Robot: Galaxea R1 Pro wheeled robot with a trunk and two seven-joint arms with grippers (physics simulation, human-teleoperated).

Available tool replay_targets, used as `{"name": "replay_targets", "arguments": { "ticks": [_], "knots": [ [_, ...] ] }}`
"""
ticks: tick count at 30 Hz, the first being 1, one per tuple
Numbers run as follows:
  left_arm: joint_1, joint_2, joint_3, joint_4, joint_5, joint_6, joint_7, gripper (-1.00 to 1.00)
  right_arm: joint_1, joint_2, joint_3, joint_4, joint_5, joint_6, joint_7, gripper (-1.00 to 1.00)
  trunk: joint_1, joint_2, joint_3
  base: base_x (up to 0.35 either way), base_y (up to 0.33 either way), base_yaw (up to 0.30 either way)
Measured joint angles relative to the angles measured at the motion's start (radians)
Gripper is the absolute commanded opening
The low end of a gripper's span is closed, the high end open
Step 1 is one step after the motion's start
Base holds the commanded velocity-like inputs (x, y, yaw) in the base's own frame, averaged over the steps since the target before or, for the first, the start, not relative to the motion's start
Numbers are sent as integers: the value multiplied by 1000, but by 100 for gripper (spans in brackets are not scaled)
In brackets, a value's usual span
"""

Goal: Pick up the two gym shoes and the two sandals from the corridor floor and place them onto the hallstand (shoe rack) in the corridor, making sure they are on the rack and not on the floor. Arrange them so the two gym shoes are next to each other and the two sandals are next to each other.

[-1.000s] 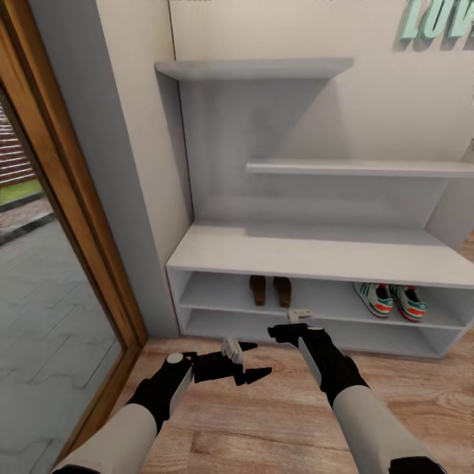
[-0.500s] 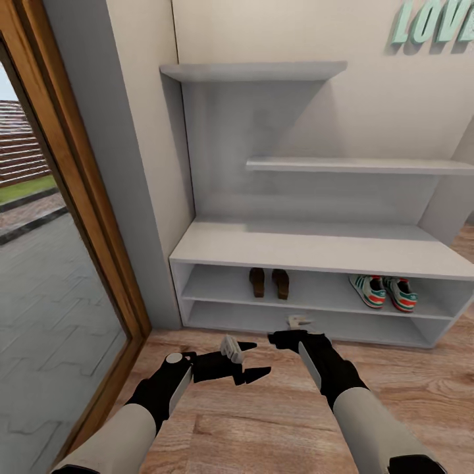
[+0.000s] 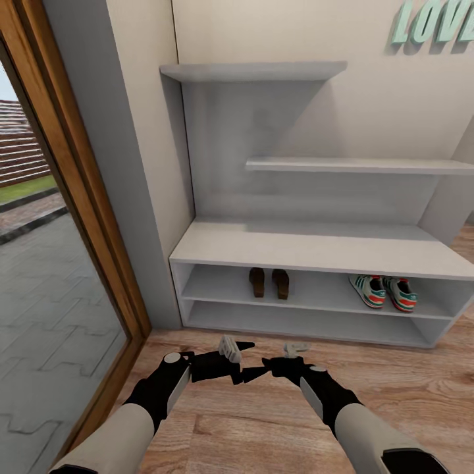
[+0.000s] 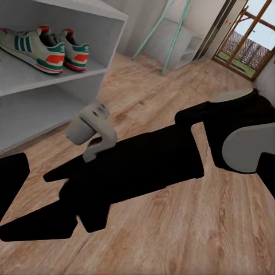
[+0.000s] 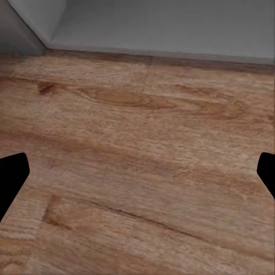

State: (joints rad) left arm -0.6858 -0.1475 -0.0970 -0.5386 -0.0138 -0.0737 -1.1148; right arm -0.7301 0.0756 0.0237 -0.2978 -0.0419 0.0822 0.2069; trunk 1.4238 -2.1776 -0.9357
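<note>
Both grippers hang low over the corridor floor (image 3: 408,388) in front of the hallstand (image 3: 316,249). My left gripper (image 3: 245,361) has its fingers spread apart with nothing between them; my right gripper (image 3: 273,364) points inward toward it, and its wrist camera shows the two dark fingertips wide at the frame edges over bare planks, so it too is open and empty. The two sandals (image 3: 268,282) stand side by side on the upper shelf at the left, and the two gym shoes (image 3: 383,291) sit together further right on that shelf, well apart from the sandals. I judge the placing done. To finish well, I should draw both arms away from the rack without brushing the shelf edge or nudging either pair.
</note>
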Motion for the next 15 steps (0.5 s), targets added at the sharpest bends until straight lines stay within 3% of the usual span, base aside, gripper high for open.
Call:
{"name": "replay_targets", "arguments": {
  "ticks": [15],
  "knots": [
    [0, 0, 0, 0, 0, 0, 0, 100, 0, 5, 4, 10, 6, -51, 6, 100, 0, 0, 0, 0, 0, 0]
  ]
}}
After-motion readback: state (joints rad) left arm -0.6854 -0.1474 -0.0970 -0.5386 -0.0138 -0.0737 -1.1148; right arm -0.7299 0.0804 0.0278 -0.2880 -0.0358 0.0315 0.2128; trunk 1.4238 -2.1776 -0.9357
